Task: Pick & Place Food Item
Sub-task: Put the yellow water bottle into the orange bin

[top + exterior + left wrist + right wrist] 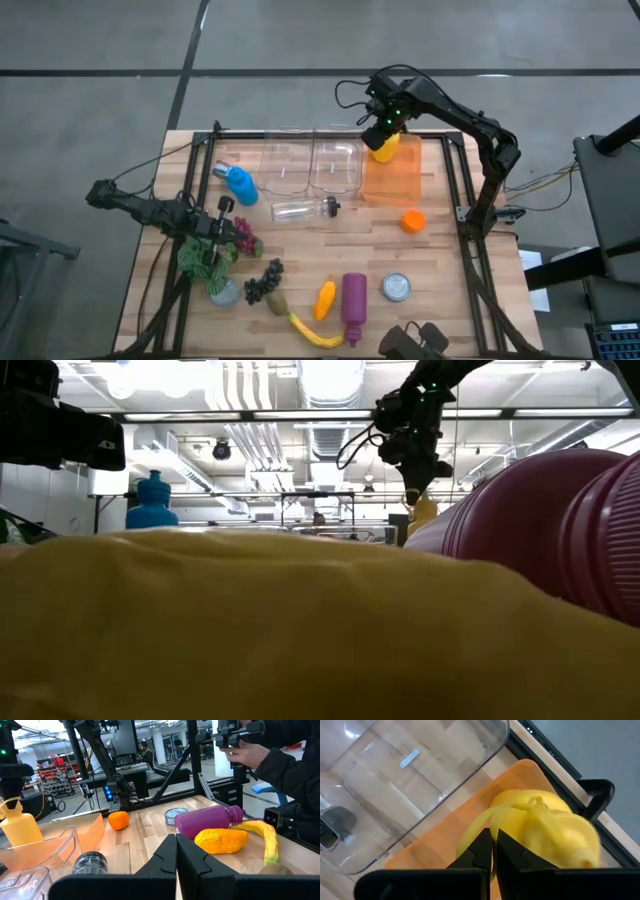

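On the left of the worktop (440, 270) the left claw (215, 232) is raised and clenched on nothing, just beside a bunch of leafy greens (205, 258) and dark grapes (263, 282). A blue bottle (238, 183) stands at the far left.

Toward the middle, two clear bins (312, 164) sit side by side at the far edge, with a clear bottle (303, 209) on its side just in front of them. Near the front edge lie a banana (312, 332), an orange-yellow corn-like toy (324, 299), a purple bottle (353, 303) and a tin can (397, 288).

Right of the clear bins is the orange bin (393, 178), and in its far corner stands the yellow squeeze bottle (384, 148), the item in hand. Its long axis is upright, its nozzle pointing up into the right claw (378, 126). That claw is clenched over the bottle's top; the right wrist view shows a yellow loop or strap (480, 827) running up to the closed tips, so the hold seems to be on that strap or cap, though I cannot tell which.

The bottle looks like light, smooth plastic with some give, likely slippery on its rounded body. The narrow neck seems the surest place to take it; held by the strap it would probably swing.

A small orange (412, 221) sits on the worktop nearer than the orange bin.
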